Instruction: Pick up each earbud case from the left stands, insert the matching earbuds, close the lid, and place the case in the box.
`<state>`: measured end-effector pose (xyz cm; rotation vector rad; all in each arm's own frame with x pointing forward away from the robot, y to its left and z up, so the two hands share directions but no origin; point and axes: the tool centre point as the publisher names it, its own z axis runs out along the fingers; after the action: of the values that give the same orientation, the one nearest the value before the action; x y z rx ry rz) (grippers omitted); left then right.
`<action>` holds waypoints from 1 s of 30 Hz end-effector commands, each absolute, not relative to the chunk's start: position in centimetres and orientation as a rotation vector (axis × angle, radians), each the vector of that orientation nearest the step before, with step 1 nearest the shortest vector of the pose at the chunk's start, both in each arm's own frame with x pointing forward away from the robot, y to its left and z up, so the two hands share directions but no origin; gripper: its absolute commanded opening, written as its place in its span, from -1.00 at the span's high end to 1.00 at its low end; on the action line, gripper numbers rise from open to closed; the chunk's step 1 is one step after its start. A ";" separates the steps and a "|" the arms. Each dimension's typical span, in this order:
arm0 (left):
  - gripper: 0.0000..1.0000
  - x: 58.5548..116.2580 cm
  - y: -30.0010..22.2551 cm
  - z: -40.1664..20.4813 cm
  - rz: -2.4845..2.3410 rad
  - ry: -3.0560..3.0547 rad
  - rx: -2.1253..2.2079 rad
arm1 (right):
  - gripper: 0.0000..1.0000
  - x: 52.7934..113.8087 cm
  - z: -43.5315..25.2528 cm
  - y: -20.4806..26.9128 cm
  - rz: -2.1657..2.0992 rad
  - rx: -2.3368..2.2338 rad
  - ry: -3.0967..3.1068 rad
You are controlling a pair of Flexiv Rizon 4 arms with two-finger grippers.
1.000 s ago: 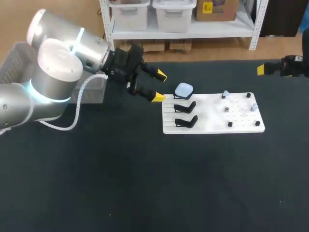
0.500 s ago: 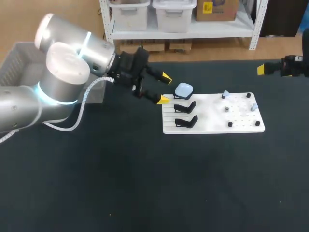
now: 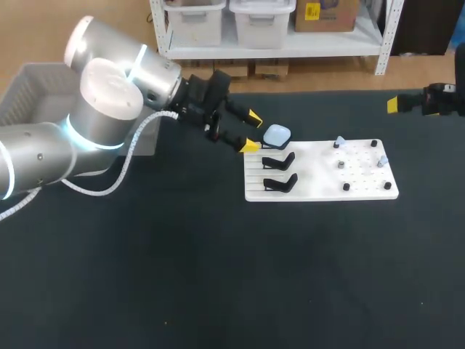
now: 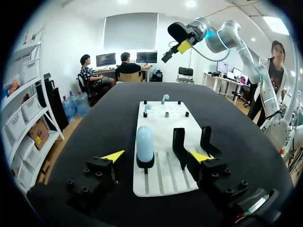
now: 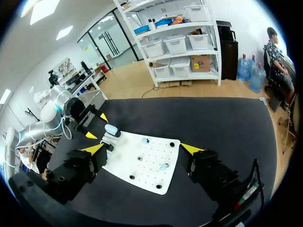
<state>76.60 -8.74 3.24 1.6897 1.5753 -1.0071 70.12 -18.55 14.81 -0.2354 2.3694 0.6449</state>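
A pale blue earbud case [image 3: 277,134] stands on the rearmost black stand at the left end of the white board [image 3: 320,190]. My left gripper [image 3: 253,131] is open just left of the case, not touching it. From the left wrist the case [image 4: 145,143] stands upright just ahead of the open gripper [image 4: 157,156], nearer its left finger. Two empty black stands [image 3: 279,171] sit in front of the case. Small earbuds [image 3: 381,160] rest among pegs on the board's right part. My right gripper [image 3: 404,103] hangs open at the far right, well above the board [image 5: 142,163].
A translucent grey box [image 3: 25,87] stands at the table's far left, behind my left arm. Dark tabletop stretches wide in front of the board and to its left.
My left gripper has moved right and a little down, up close to the blue case. The right arm has kept still.
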 end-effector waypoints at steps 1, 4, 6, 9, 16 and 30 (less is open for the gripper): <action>-0.65 77.4 -9.3 2.8 -1.027 1.577 1.707 | -1.00 70.1 14.9 -18.5 0.642 -0.234 2.371; -0.61 77.4 -9.6 2.7 -1.029 1.579 1.708 | -1.00 70.1 14.9 -18.5 0.642 -0.234 2.371; -0.55 77.3 -9.8 2.6 -1.030 1.581 1.708 | -1.00 70.1 14.9 -18.5 0.642 -0.234 2.371; -0.52 77.4 -10.1 2.4 -1.032 1.584 1.705 | -1.00 70.1 14.9 -18.5 0.642 -0.234 2.371; -0.34 77.5 -10.3 2.3 -1.026 1.590 1.690 | -1.00 70.1 14.9 -18.5 0.642 -0.234 2.371; 0.00 77.7 -11.1 1.9 -1.026 1.589 1.683 | -1.00 70.1 14.9 -18.5 0.642 -0.234 2.371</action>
<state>77.45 -10.84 2.09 1.6809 1.5885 -1.0264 70.12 -18.55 14.81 -0.2354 2.3694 0.6449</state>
